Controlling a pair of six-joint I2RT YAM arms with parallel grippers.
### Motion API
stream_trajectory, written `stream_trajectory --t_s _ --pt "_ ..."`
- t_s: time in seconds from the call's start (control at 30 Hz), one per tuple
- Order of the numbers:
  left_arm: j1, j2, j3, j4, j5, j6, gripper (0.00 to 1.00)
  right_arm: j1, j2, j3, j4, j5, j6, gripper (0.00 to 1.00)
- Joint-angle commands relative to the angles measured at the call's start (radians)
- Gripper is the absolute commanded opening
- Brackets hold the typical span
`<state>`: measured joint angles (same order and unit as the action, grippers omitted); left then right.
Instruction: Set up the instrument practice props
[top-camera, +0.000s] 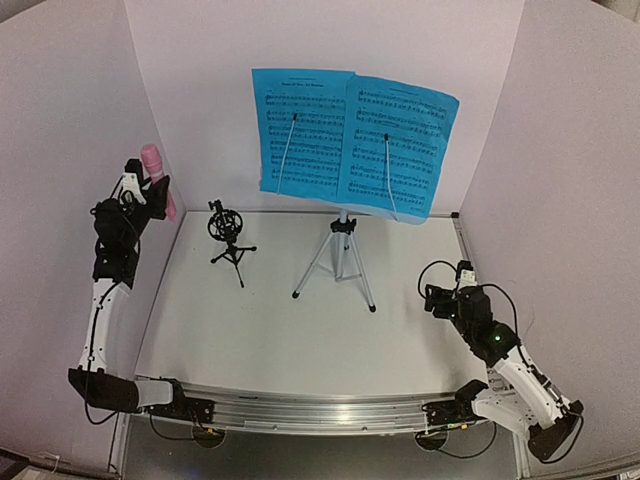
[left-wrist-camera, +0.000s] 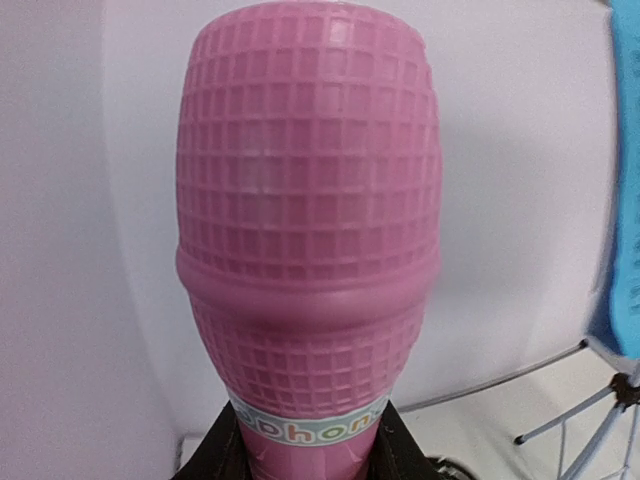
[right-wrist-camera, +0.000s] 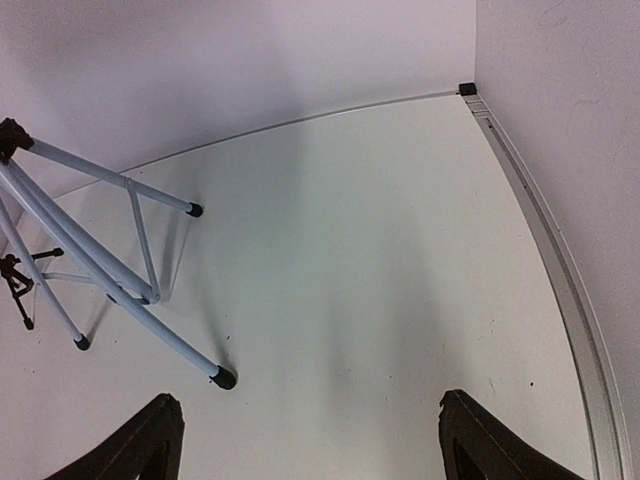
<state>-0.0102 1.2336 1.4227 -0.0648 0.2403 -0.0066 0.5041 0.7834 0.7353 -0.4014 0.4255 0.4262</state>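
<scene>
Left pincer (top-camera: 152, 190) holds pink microphone (left-wrist-camera: 308, 230), seemingly upright

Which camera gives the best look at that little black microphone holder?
Top external: the black mic holder stands whole, left of the music stand. Right wrist catches only its legs; left wrist shows the pink microphone instead.

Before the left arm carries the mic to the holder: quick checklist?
1. Left gripper shut on pink microphone: ok.
2. Mic holder upright, clip empty: ok.
3. Music stand clear of the mic-to-holder path: ok, likely.
4. Both sheet-music pages on the stand: ok.
5. Right gripper open, empty, far from holder: ok.
6. Mic handle lined up with clip: cannot tell.
</scene>
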Motion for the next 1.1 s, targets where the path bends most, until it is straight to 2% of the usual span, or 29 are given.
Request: stream_trajectory --t_s 0.0,0.1,0.3,0.87,1.0,1.07 --pt "-0.143 0.039 -0.072 0.403 0.139 -0.080 0.00 -0.005 -0.011 -0.019 0.034 0.003 -0.001 0.86" --pt "-0.176 0.086 -0.082 0.456 0.179 -0.112 0.00 -0.005 -0.015 -0.018 0.035 0.000 -0.002 0.86" --pt "-0.195 0.147 -0.110 0.516 0.198 -0.078 0.00 -0.005 -0.032 -0.022 0.033 0.003 -0.010 0.86" --pt "-0.198 0.121 -0.275 0.524 0.197 0.040 0.00 -0.005 -0.085 -0.026 0.034 0.009 -0.021 0.86" --pt "-0.198 0.130 -0.282 0.513 0.199 0.037 0.06 -0.005 -0.095 -0.023 0.034 0.005 -0.020 0.86" --pt "-0.198 0.132 -0.284 0.512 0.189 0.041 0.05 -0.005 -0.099 -0.021 0.033 0.001 -0.021 0.86"
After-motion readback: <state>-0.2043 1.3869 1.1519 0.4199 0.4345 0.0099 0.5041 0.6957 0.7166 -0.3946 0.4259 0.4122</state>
